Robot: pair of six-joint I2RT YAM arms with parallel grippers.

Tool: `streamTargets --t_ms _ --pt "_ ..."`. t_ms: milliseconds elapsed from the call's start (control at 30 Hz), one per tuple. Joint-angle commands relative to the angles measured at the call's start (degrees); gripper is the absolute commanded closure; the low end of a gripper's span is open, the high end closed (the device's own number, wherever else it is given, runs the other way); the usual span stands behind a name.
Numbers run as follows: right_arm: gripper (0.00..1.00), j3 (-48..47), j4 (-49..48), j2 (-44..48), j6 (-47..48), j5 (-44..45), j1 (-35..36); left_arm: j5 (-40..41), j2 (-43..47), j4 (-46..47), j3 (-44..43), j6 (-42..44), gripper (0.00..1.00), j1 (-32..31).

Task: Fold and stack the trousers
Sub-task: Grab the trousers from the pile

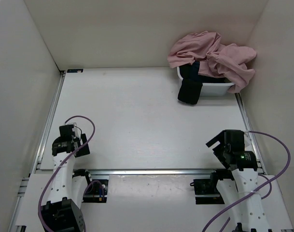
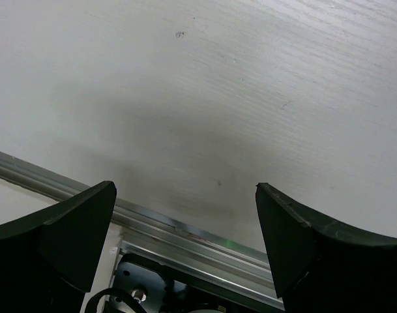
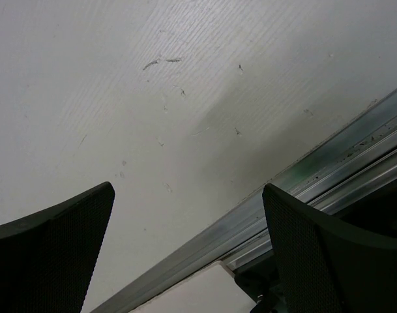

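The dusty-pink trousers [image 1: 219, 57] lie crumpled over a white basket [image 1: 226, 88] at the far right corner of the table, draping over its rim. My left gripper [image 1: 78, 144] is open and empty near the front left, over bare table; in the left wrist view [image 2: 185, 195] its jaws stand wide apart. My right gripper [image 1: 221, 145] is open and empty near the front right, far from the trousers; in the right wrist view [image 3: 188, 195] its jaws stand wide apart.
Dark navy garments [image 1: 190, 89] hang out of the basket's front left side. White walls enclose the table on the left, back and right. A metal rail [image 1: 151, 171] runs along the near edge and shows in both wrist views [image 2: 185, 231] [image 3: 302, 179].
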State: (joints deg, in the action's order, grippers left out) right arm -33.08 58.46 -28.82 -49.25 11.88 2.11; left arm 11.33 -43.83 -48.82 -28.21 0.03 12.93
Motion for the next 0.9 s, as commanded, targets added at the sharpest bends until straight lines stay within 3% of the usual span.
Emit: streamTargets --t_ms 0,167,200,400,433,533,567,667,867 --pt "0.01 -1.10 0.70 -2.11 1.51 0.95 -0.09 0.80 0.24 1.09 -0.36 -0.03 0.00 -0.18" --pt "0.01 -14.26 -7.29 -11.15 11.69 5.60 -0.09 0.19 -2.83 2.23 -6.93 -0.03 0.00 -0.18" --pt "0.01 -17.60 -11.13 -16.65 13.20 6.74 -0.09 0.18 -5.45 2.76 -10.95 -0.03 0.00 -0.18" --pt "0.01 -53.26 -19.08 -47.87 23.14 10.80 -0.09 -0.35 -19.77 2.76 -28.53 -0.03 0.00 -0.18" --pt "0.01 -64.10 -19.08 -56.44 24.28 10.80 -0.09 -0.35 -21.19 2.76 -30.40 -0.03 0.00 -0.18" --pt "0.01 -80.07 -18.56 -68.70 28.33 12.98 -0.62 -0.87 -25.24 2.76 -36.10 -0.03 0.00 -0.71" --pt "0.01 -90.30 -18.55 -76.48 28.34 13.95 -1.22 -0.87 -25.86 2.76 -37.09 -0.03 0.00 -0.71" --pt "0.01 -103.81 -18.63 -88.99 28.08 12.65 -3.42 -1.40 -27.27 2.76 -38.94 -0.03 0.00 -0.71" --pt "0.01 -100.34 -25.67 -97.56 22.98 7.46 -5.89 -0.79 -27.27 2.76 -36.14 -0.03 0.00 -1.24"
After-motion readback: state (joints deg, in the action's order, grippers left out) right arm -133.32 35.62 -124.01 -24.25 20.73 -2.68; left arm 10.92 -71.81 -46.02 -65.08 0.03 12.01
